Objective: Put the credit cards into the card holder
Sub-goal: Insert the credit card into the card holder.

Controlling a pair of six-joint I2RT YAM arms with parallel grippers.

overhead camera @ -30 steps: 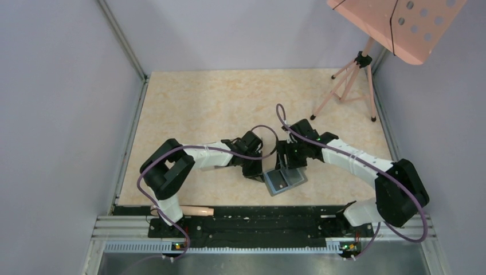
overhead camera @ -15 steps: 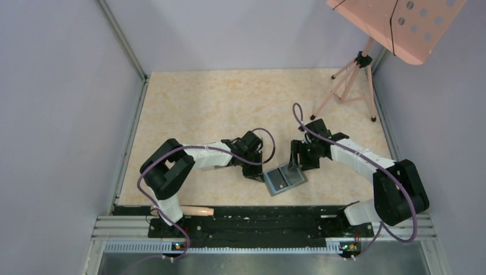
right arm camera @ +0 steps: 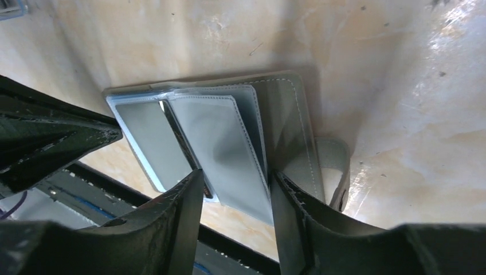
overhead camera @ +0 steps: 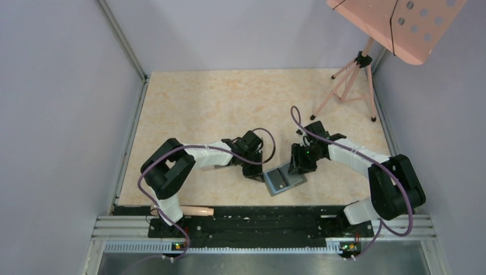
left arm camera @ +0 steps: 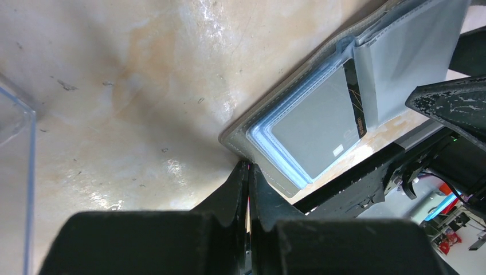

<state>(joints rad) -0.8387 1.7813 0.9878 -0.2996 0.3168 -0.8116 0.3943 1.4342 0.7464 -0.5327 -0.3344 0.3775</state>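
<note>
1. The wallet (overhead camera: 285, 180) lies open on the tabletop (overhead camera: 218, 103), down near 6 o'clock.
2. A card (left arm camera: 356, 100) sits in one clear pocket.
3. The left jaws are shut tight and hold nothing. Their tips touch the wallet's corner at its 9 o'clock.
4. The right jaws, at the wallet's 1 o'clock, are partly open, with one on each side of a page (right arm camera: 223, 149).

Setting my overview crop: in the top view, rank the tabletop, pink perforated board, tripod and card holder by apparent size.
1. tabletop
2. pink perforated board, cropped by the frame and raised nearer the camera, so flattered
3. tripod, by span only; its legs are thin
4. card holder
</note>
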